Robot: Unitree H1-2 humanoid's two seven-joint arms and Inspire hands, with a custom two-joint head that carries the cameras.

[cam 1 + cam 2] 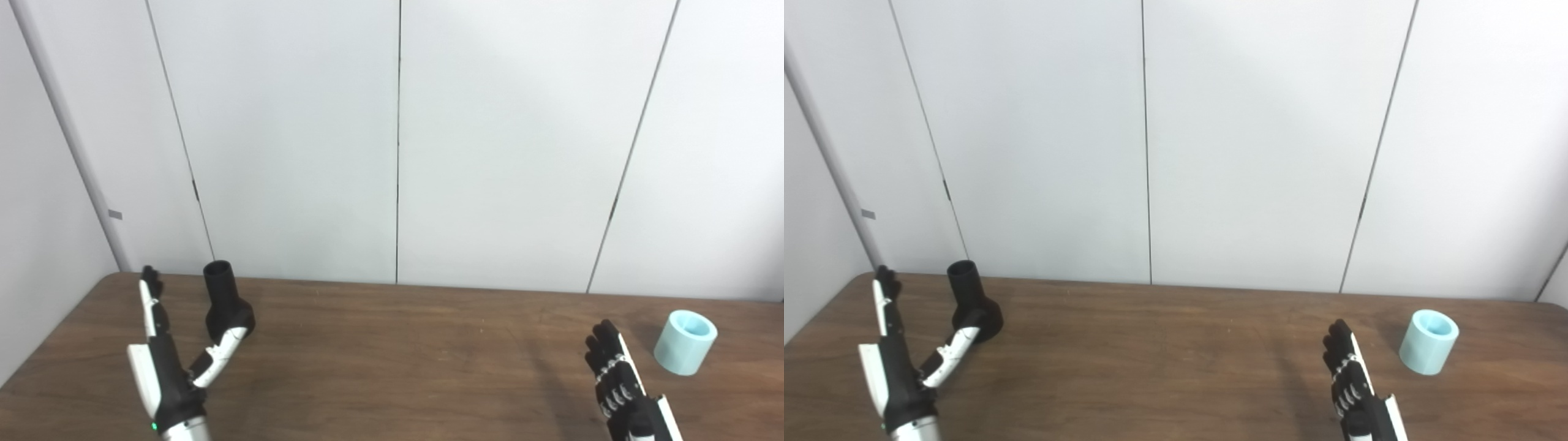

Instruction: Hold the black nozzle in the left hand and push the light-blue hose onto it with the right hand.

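Note:
The black nozzle (225,301) stands upright on the brown table (404,355) at the back left, its open mouth facing up. My left hand (165,361) is open just in front of it, fingers pointing away to the nozzle's left and the thumb tip reaching its base; whether it touches is unclear. The light-blue hose (685,342), a short wide tube, stands near the right edge, tilted a little. My right hand (618,380) is open, fingers straight and together, a short way left of the hose and apart from it.
A white panelled wall (398,141) rises right behind the table's far edge. A grey post (67,141) runs down the wall at the left corner. Bare wood lies between the two hands.

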